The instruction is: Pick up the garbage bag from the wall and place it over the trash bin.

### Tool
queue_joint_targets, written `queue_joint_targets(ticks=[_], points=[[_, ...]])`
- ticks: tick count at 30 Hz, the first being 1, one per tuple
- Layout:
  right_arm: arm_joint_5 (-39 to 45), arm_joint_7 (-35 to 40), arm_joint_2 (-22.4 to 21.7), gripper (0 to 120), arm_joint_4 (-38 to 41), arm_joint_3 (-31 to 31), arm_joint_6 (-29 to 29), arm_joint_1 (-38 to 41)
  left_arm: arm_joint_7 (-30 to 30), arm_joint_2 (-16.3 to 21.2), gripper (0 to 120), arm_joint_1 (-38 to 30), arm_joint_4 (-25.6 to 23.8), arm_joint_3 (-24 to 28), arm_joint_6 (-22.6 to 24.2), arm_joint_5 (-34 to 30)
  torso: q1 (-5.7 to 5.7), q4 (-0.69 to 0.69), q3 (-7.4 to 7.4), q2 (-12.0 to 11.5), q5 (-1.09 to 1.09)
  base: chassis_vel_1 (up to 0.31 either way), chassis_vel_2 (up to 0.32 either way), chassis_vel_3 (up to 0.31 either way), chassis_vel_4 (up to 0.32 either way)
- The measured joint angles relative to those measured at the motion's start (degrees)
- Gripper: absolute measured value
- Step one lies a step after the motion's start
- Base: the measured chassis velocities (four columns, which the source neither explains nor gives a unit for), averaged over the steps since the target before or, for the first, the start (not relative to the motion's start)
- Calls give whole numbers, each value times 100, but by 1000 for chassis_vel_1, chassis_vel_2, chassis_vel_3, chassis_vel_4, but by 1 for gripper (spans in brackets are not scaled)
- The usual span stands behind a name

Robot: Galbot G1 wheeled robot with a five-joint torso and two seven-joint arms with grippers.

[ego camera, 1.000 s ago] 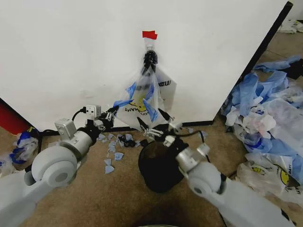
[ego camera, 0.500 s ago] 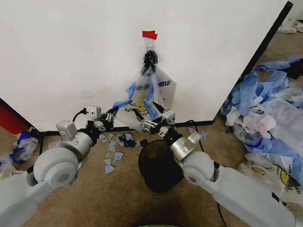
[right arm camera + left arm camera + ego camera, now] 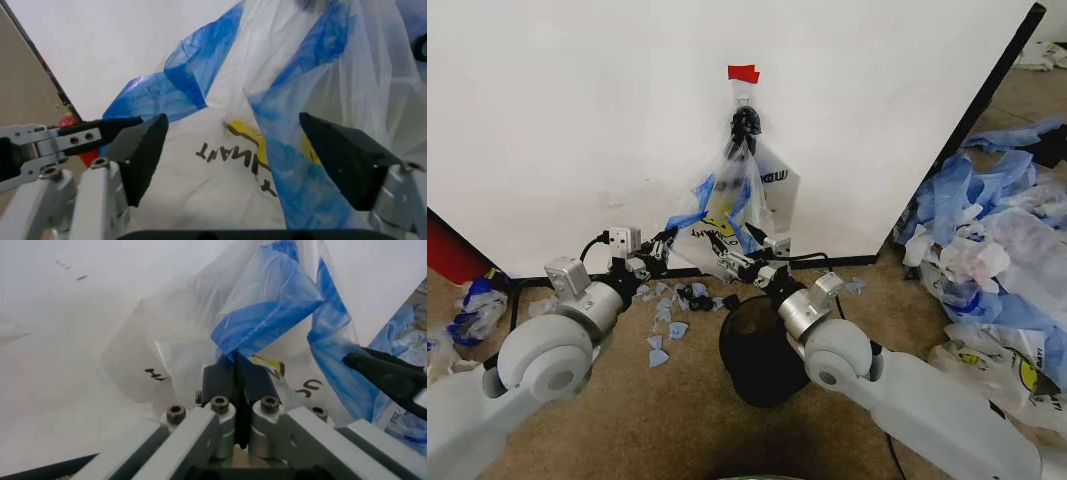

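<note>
The garbage bag (image 3: 727, 205) is still hung on the wall (image 3: 577, 120). The left gripper (image 3: 237, 371) is clamped on its blue handle (image 3: 263, 317); the right gripper (image 3: 243, 142) is held apart before it. The trash bin (image 3: 757, 355) is not yet covered.

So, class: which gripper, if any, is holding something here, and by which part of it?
The left gripper is shut on the garbage bag, pinching one blue handle strip. The right gripper is open in front of the bag and holds nothing.

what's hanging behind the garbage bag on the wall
Behind the garbage bag hangs a whiter bag with dark lettering, against the wall. Most of it is covered; its edge peeks out.
</note>
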Motion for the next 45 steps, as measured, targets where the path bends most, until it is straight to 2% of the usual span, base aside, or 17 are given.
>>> queue_joint_targets(ticks=[4, 5, 7, 17, 31, 45], points=[[39, 102, -6, 70, 19, -33, -72, 57, 1, -10, 0, 22, 12, -2, -12, 22, 0, 0, 0, 0, 0, 0, 0, 0, 0], [47, 161, -20, 64, 40, -45, -110, 91, 2, -17, 0, 32, 17, -4, -15, 32, 0, 0, 0, 0, 0, 0, 0, 0, 0], [48, 289, -61, 61, 110, -45, -230, 134, 3, -28, 0, 51, 28, -5, -17, 53, 0, 0, 0, 0, 0, 0, 0, 0, 0], [171, 861, -376, 60, 478, -36, -884, 184, 8, -72, 0, 59, 64, 0, -32, 103, 0, -1, 0, 0, 0, 0, 0, 0, 0], [304, 849, -372, 55, 466, -357, -933, 563, 38, -162, 0, 42, 158, 57, -57, 204, 0, 0, 0, 0, 0, 0, 0, 0, 0], [383, 1258, -351, 54, 481, -487, -1399, 846, 63, -176, 0, 73, 207, 49, -90, 283, 0, 0, 0, 0, 0, 0, 0, 0, 0]])
